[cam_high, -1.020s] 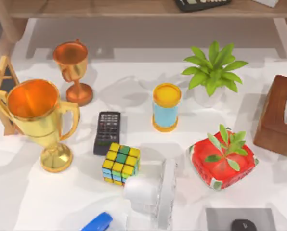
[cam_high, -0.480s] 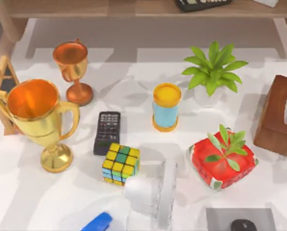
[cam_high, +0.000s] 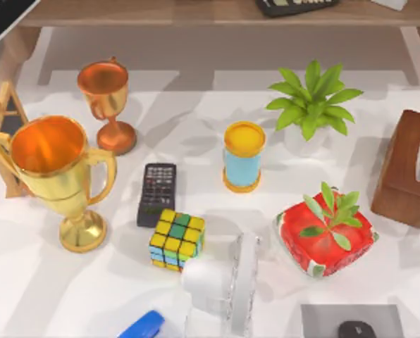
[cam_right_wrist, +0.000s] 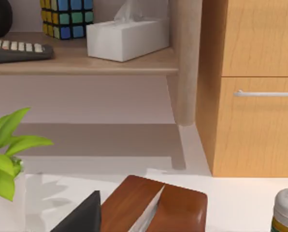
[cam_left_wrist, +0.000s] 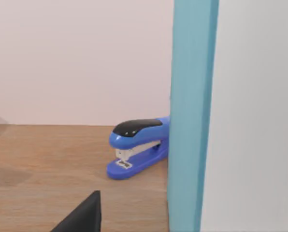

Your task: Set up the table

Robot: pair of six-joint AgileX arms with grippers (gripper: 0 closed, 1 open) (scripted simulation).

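The white table [cam_high: 41, 289] carries a gold trophy [cam_high: 55, 176], a copper trophy [cam_high: 108, 102], a black remote [cam_high: 157, 193], a colour cube [cam_high: 177, 239], a blue cup with a yellow lid [cam_high: 243, 156] and a white fan [cam_high: 224, 278]. A dark part of my left arm [cam_high: 2, 17] reaches into the far left corner. In the left wrist view a dark tip of my left gripper [cam_left_wrist: 83, 217] hangs over a wooden surface, near a blue stapler [cam_left_wrist: 139, 145]. My right gripper [cam_right_wrist: 83, 215] is facing the brown tissue box [cam_right_wrist: 156, 205].
A potted plant [cam_high: 312, 102], a red box with a sprig [cam_high: 326, 232] and the brown tissue box [cam_high: 407, 169] fill the right side. A grey pad [cam_high: 351, 320] with a mouse and a blue stapler [cam_high: 143, 325] lie at the front edge. The wooden shelf [cam_high: 196, 13] runs along the back.
The dark part of my left arm has come further into the top view's far left corner. Nothing on the table has moved.
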